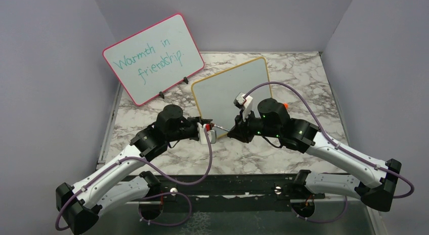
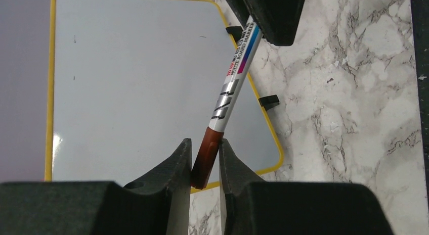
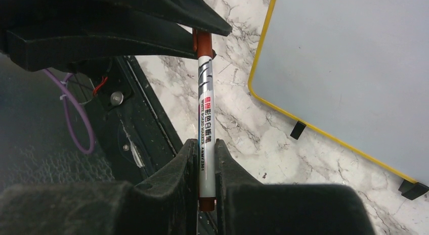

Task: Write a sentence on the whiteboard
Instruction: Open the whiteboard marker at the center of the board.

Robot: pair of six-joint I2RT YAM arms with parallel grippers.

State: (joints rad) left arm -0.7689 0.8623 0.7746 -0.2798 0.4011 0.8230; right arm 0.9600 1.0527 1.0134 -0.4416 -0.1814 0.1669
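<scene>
The yellow-framed whiteboard [image 1: 230, 91] leans upright at the middle of the marble table, its face [image 2: 141, 83] blank; no sentence shows on it. In front of it a white whiteboard marker [image 1: 218, 127] spans between both grippers. My left gripper [image 2: 205, 141] is shut on the marker's red-brown cap [image 2: 206, 156]. My right gripper [image 3: 205, 141] is shut on the rear of the white barrel [image 3: 206, 108]. In the top view the left gripper [image 1: 207, 129] and right gripper [image 1: 231, 131] face each other, tips close together.
A larger pink-framed board [image 1: 152, 58] with teal writing leans at the back left. The yellow board stands on small black feet [image 2: 268, 101]. A small orange object [image 1: 285, 104] peeks out behind the right arm. Grey walls close in three sides.
</scene>
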